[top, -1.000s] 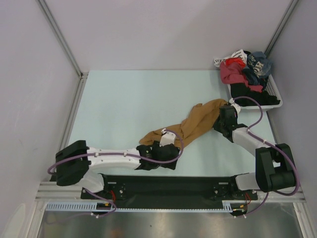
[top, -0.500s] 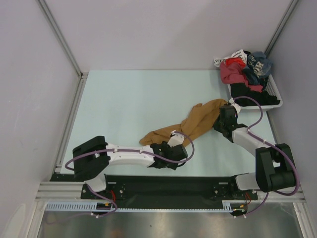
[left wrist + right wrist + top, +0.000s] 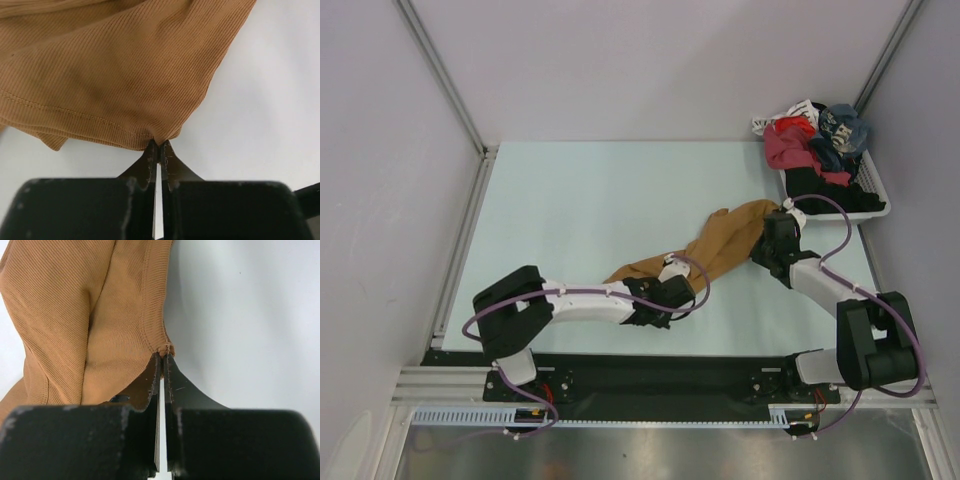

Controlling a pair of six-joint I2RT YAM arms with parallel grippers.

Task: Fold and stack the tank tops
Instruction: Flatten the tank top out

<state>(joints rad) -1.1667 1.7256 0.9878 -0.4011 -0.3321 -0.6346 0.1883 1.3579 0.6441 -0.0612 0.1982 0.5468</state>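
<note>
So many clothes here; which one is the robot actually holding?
The tan-brown tank top, pinched by the left fingers and right fingers; the other clothes sit heaped in the basket.

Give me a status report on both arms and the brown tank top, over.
Left gripper shut on tank top, hem corner. Right gripper shut on another edge. Top bunched between them, unfolded. Clothes basket just beyond right gripper.

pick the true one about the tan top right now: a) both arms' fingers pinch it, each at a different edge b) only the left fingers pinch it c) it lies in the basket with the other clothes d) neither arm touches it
a: the left fingers are shut on a hem corner of the tan top, and the right fingers are shut on another edge of it.
</note>
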